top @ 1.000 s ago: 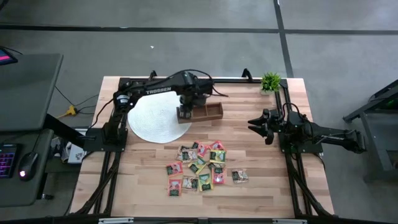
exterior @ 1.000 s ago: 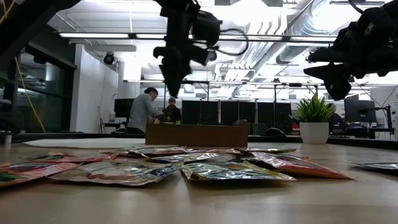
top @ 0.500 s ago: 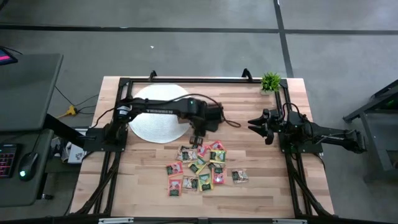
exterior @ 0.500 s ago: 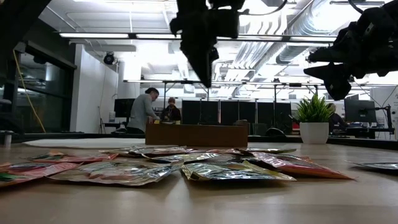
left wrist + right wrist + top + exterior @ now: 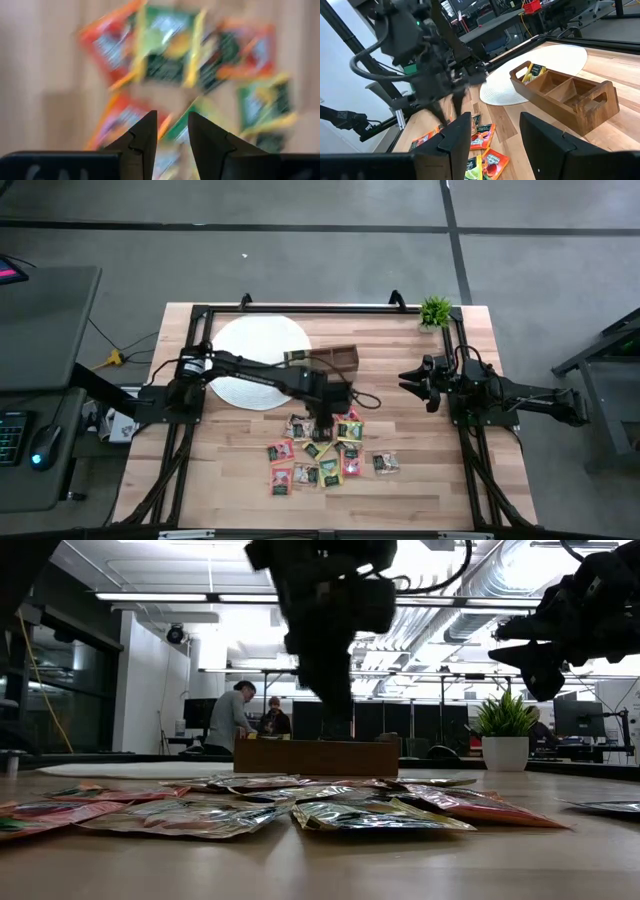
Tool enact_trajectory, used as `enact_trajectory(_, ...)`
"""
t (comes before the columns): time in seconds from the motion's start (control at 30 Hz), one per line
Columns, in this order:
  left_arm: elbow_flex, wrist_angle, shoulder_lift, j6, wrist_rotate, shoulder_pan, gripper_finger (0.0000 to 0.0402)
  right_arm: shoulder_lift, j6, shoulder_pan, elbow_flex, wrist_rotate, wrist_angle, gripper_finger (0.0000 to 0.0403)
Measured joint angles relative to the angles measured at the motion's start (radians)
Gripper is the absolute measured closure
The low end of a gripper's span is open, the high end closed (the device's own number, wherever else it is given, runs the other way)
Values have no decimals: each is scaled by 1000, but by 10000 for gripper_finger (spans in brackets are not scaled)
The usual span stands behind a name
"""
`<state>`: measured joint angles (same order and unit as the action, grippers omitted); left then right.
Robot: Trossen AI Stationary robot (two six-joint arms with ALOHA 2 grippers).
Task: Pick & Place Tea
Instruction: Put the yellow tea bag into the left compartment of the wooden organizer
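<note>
High view: left claw (image 5: 322, 420) above the tea packets (image 5: 330, 448), probably empty, fingers slightly apart.
Right claw (image 5: 408, 379): parked, open, empty.
Next: lower onto one packet.

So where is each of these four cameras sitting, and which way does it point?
High: overhead, straight down; both arms, tea packets, wooden tray.
Low: tabletop level, across packets toward the room; arms hang above.
Left wrist: on the left gripper, open, over packets.
Right wrist: behind the right gripper, open, facing the tray.
High and right wrist share the tray.
</note>
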<state>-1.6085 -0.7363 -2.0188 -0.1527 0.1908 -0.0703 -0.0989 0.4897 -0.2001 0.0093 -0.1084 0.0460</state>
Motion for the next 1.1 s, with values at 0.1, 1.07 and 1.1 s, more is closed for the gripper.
enact_trajectory(0.1, 103, 152, 41, -84, 49, 5, 296, 0, 0, 0, 0, 0, 0, 238)
enact_trajectory(1.07, 532, 963, 101, -1038, -76, 8, 295, 1, 0, 0, 0, 0, 0, 238)
enact_trajectory(1.1, 524, 953, 101, -1048, -78, 3, 295, 1, 0, 0, 0, 0, 0, 238)
